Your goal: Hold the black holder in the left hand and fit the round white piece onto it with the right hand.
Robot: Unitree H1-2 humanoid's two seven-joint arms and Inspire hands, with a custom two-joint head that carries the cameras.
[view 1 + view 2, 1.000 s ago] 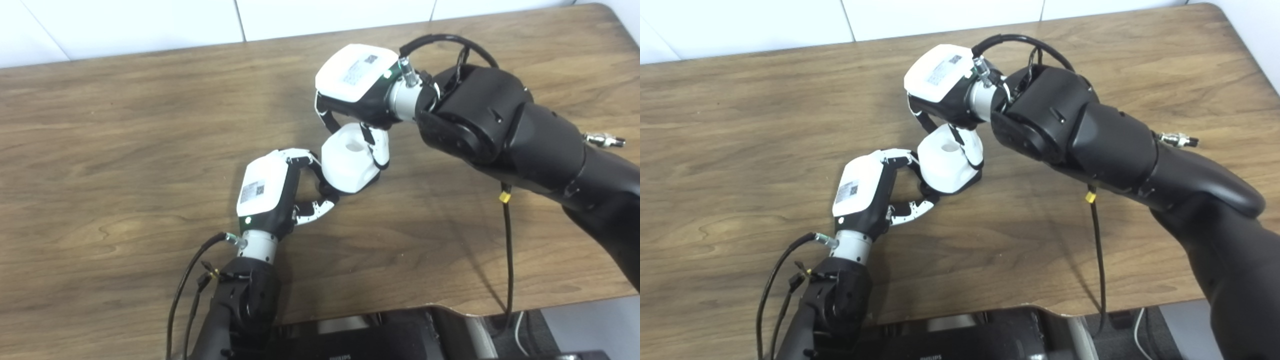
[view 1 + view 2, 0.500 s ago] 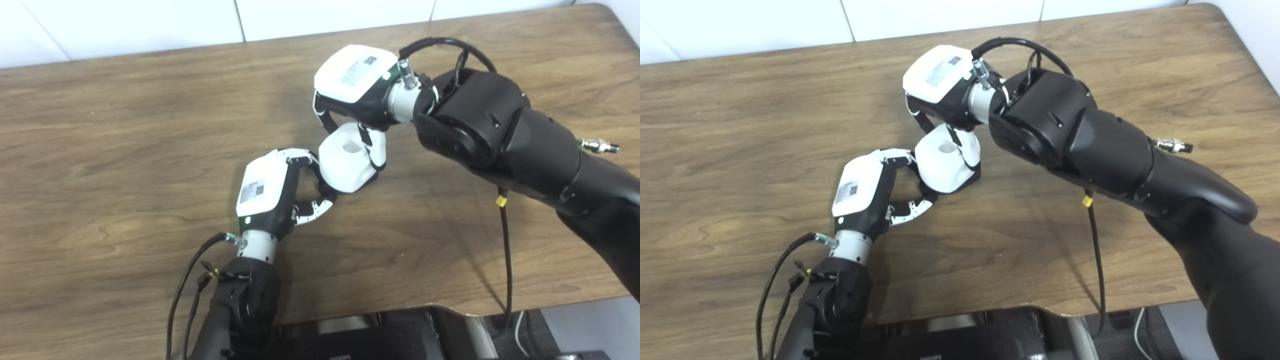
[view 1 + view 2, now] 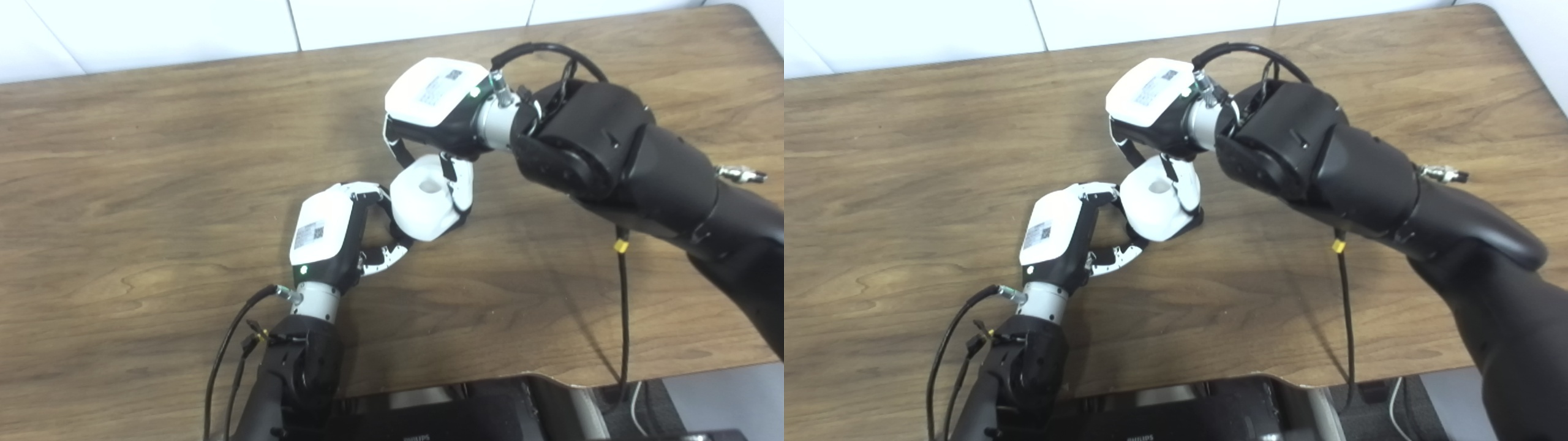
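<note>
My right hand point(image 3: 436, 101) reaches in from the right with its fingers shut around the round white piece point(image 3: 422, 208), which has a hole in its top. The piece sits tilted just above the table point(image 3: 153, 184), near its middle. Below it, my left hand point(image 3: 327, 236) lies on its side, with fingers point(image 3: 373, 196) and thumb curled in under the piece's left side. Only a dark sliver of the black holder point(image 3: 1135, 231) shows between them; the white piece hides the rest.
A black cable point(image 3: 623, 306) with a yellow tag hangs from the right arm across the table's front right. The front edge point(image 3: 551, 376) has a curved cutout with dark equipment point(image 3: 429, 422) below it. A white wall point(image 3: 184, 30) runs behind the table.
The right hand has sunk a little and tipped the white piece further over toward the left hand. The left hand has stayed where it was.
</note>
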